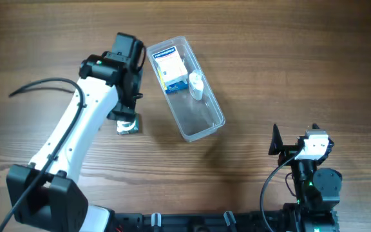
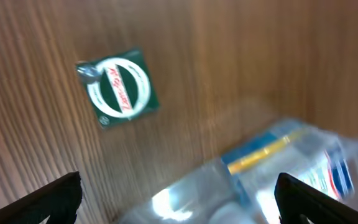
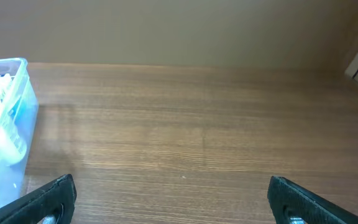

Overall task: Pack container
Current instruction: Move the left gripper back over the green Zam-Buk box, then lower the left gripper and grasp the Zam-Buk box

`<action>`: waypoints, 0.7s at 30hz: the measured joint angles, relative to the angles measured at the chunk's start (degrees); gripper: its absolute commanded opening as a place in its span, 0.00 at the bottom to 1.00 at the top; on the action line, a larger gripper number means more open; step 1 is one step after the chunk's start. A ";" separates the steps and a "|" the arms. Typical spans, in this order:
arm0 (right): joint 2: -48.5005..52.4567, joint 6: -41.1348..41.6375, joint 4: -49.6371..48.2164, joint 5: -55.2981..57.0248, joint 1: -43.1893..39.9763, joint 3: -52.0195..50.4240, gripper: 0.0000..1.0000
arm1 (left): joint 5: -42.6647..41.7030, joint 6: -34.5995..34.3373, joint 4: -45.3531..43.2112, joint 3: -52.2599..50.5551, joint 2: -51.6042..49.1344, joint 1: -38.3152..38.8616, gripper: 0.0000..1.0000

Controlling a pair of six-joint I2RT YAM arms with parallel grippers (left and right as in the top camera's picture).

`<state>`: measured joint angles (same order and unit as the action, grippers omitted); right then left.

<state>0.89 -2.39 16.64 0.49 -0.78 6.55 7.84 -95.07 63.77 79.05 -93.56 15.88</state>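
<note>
The clear plastic container (image 1: 201, 119) lies slantwise on the table centre. It holds a white and blue box (image 1: 171, 69) and a small white bottle (image 1: 196, 85). It shows blurred in the left wrist view (image 2: 191, 190) and at the left edge of the right wrist view (image 3: 23, 102). A small green square box with a white round label (image 1: 128, 125) lies on the table left of the container, also in the left wrist view (image 2: 122, 88). My left gripper (image 2: 178, 199) is open and empty, above the table between the green box and the container. My right gripper (image 3: 173, 199) is open and empty at the front right.
The right arm's base (image 1: 311, 174) sits at the front right edge. A black cable (image 1: 40, 84) runs along the left arm. Bare wood table (image 1: 288, 64) lies to the right of the container.
</note>
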 measured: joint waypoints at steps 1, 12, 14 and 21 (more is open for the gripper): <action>0.00 0.00 0.00 0.00 0.00 0.00 1.00 | -0.15 -0.90 -0.39 -0.79 0.04 -0.46 0.99; 0.00 0.00 0.00 0.00 0.00 0.00 1.00 | -3.58 -8.28 -15.47 -16.48 0.46 -1.75 0.99; 0.00 0.00 0.00 0.00 0.00 0.00 1.00 | -4.61 -9.35 -15.41 -18.01 0.48 -2.58 0.99; 0.00 0.00 0.00 0.00 0.00 0.00 1.00 | -6.97 -10.29 -14.95 -18.64 0.46 -5.25 0.99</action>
<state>0.89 -2.39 16.64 0.49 -0.78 6.55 0.86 -105.36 48.82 60.40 -93.10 10.63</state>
